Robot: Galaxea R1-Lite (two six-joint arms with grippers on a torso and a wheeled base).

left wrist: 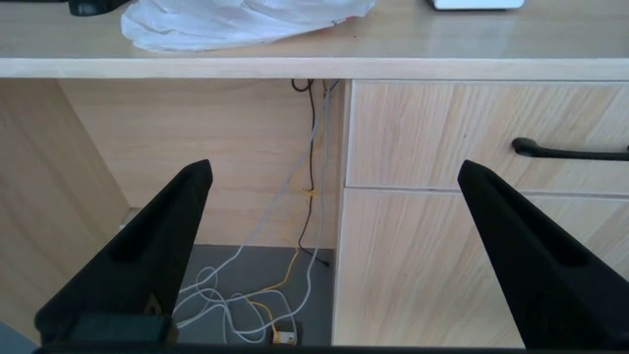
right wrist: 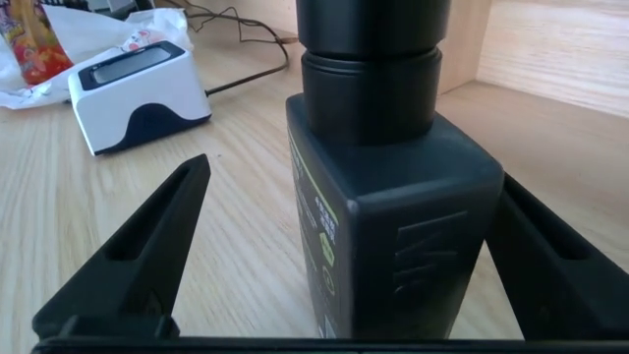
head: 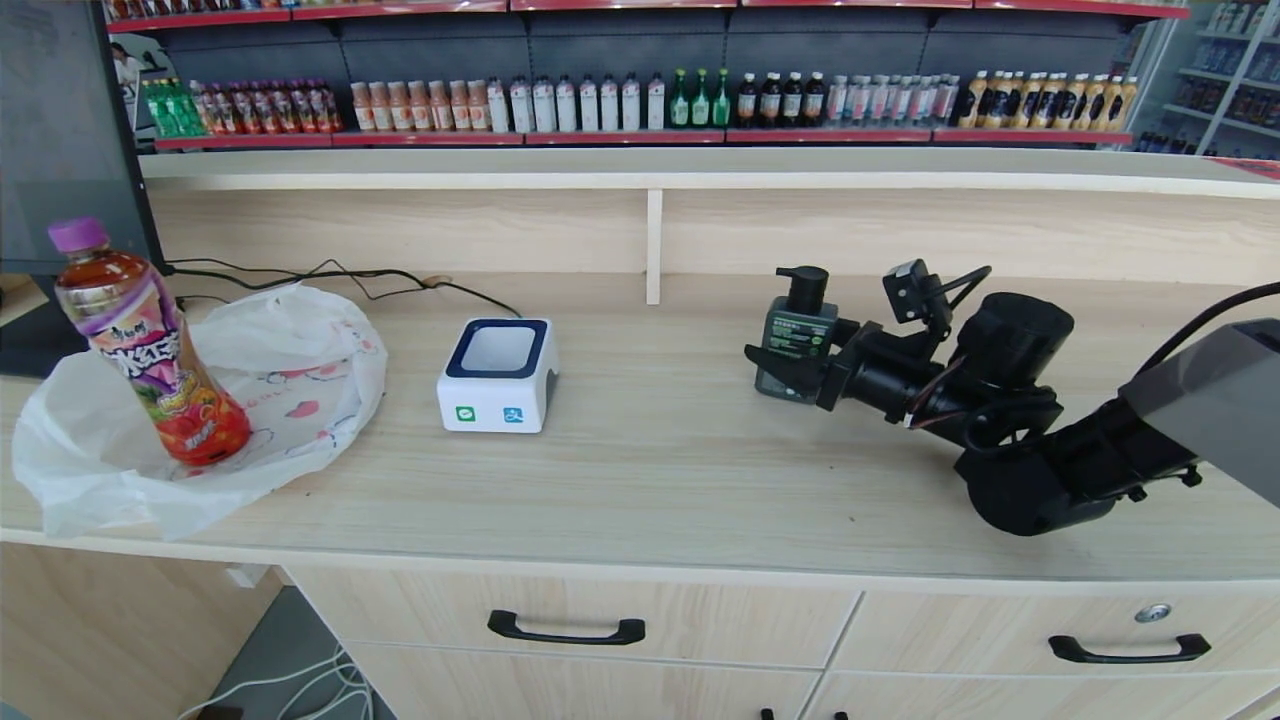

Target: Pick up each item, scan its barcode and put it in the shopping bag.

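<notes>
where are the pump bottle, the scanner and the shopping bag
pump bottle (head: 797, 345): head view, on its front label
scanner (head: 497, 398): head view, on its white front face
shopping bag (head: 310, 335): head view, on bare white plastic

I see a grey-green pump bottle (head: 797, 340) topped black, a white scanner (head: 497, 375) rimmed navy, a purple-capped amber drink bottle (head: 140, 345), and a white shopping bag (head: 300, 370) printed pink.

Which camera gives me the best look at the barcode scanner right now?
Head view: the barcode scanner stands whole on the counter, window up, between the shopping bag and the pump bottle. The right wrist view shows it farther off, at an angle, beyond the bottle. The left wrist view catches just a sliver of its base.
</notes>
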